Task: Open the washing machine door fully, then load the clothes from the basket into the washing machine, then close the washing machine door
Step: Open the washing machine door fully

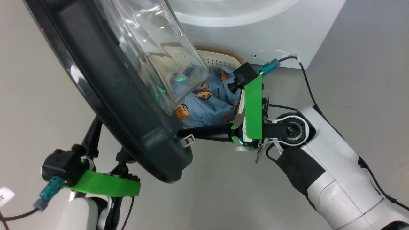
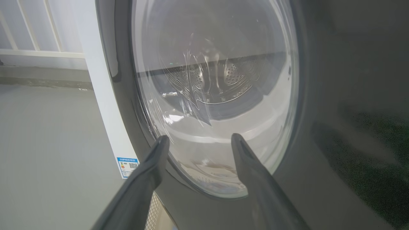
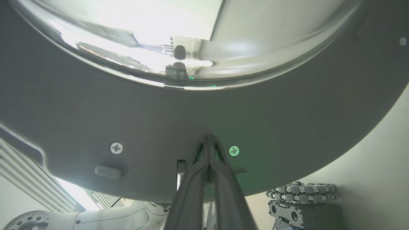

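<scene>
Grey floor [image 1: 367, 80], round black-rimmed glass washing machine door [image 1: 105, 95] part open. Right gripper [image 1: 182, 132] pinched shut, empty, tips on its inner rim; left gripper [image 2: 198, 139] gaping, empty, outside. Door-opening step, I reckon: push wider before those blue cartoon-print clothes [image 1: 207, 105] beyond.

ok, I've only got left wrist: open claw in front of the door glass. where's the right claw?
Observer: The right claw is shut, with its tips at the washing machine door, on the inner black rim between two screws.
Operator: near the latch?
Observer: Yes. In the head view the tips sit just beside the metal latch hook.
Operator: clothes loaded?
Observer: No. The clothes lie heaped in the basket, next to the washing machine.
</scene>
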